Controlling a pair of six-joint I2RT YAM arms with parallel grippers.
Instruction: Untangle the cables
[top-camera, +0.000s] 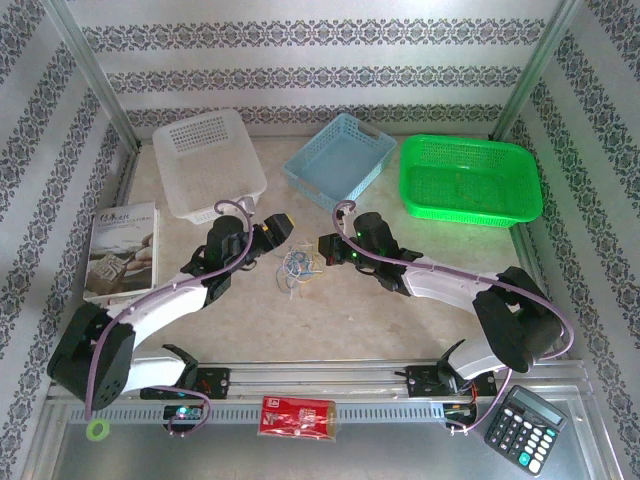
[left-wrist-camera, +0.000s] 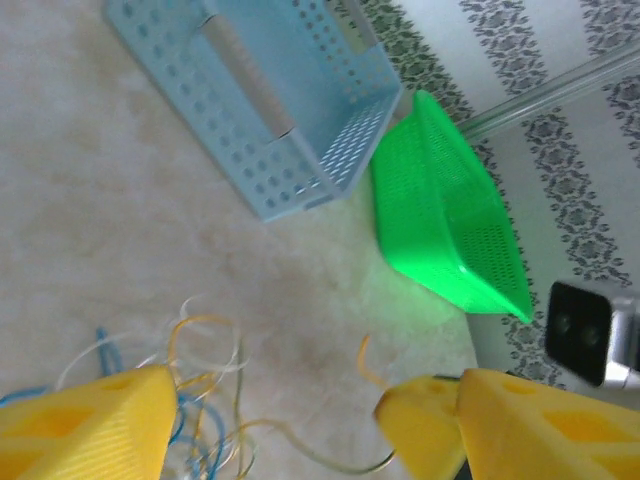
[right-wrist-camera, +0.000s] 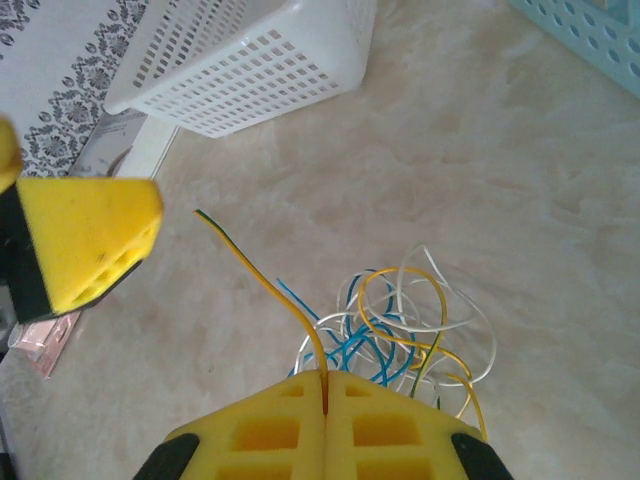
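The table (top-camera: 400, 300) is carrying the blue basket (top-camera: 338, 160). On the arms' side of that basket, the left gripper (left-wrist-camera: 270, 420) is holding its fingers spread just beside the cables (top-camera: 298, 265). The right gripper (right-wrist-camera: 325, 378), fingers pressed together, is pinching one yellow-green wire (right-wrist-camera: 265, 283) of the tangle.

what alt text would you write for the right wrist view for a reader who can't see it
The right gripper, yellow-fingered, is shut on a thin yellow-green wire, beside a loose tangle of thin blue, white and yellow wires on the beige table. A white perforated plastic basket sits at the top left.
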